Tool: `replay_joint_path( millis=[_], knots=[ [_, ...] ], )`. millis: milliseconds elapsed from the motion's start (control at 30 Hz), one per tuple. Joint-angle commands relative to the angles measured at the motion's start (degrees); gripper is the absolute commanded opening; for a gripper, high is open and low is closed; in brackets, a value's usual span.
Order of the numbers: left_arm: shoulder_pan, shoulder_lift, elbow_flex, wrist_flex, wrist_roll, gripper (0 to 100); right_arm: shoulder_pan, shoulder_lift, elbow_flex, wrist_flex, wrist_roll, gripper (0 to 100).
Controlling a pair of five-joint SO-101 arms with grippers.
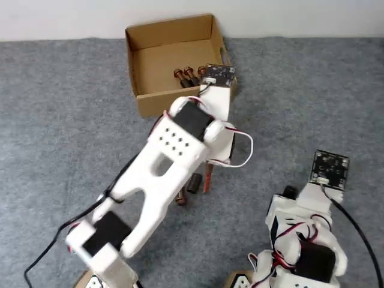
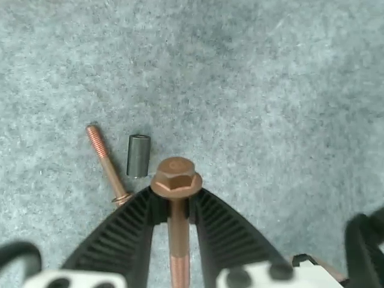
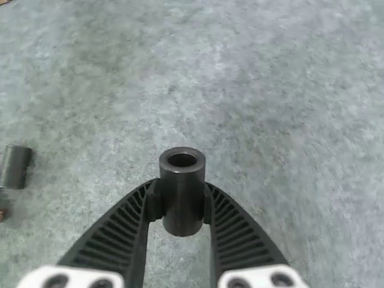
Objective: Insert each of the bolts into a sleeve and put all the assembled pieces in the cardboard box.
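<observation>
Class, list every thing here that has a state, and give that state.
Left gripper: shut on held bolt.
Right gripper: shut on held sleeve.
Loose bolt: lying flat, unsleeved.
Loose sleeve: lying beside it, empty.
Box: open, three bolts inside.

bolt [image 2: 107,163]: 2 | sleeve [image 3: 182,186]: 2 | assembled piece [image 1: 189,74]: 3 | cardboard box [image 1: 144,60]: 1
</observation>
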Motion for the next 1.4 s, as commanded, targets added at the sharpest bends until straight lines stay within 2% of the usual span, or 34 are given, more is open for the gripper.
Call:
replay_joint_path(
  millis=[0,200,500,667,800,1100,1267,1367],
  knots=[
    [0.3,-9.3,4.3,-2.6,-0.6,0,-3.1,0.0,-0.8,-2.9,0.4,0.8],
    [0.0,-20.2,16.3,-6.9,-0.7,0,-6.0,0.0,-0.8,-9.0,0.4,0.8],
    [1.6,-40.5,38.4,-19.3,-1.5,0,-16.3,0.0,-0.8,-14.7,0.4,0.8],
    [1.7,-51.3,45.3,-21.1,-1.5,0,-23.3,0.0,-0.8,-15.8,0.4,0.8],
    [1.6,-59.8,49.5,-22.2,-4.1,0,-29.3,-0.1,-0.8,-15.9,0.4,0.8],
    [1.5,-82.4,62.7,-38.1,-6.6,0,-42.6,-8.7,-0.6,-14.3,0.5,0.8],
    [1.5,-91.2,70.0,-45.3,-6.7,0,-44.3,-10.9,-0.5,-13.6,1.0,0.8],
    [0.5,-95.2,73.3,-49.4,-6.6,0,-44.3,-11.0,-0.5,-13.7,4.1,0.8]
  ],
)
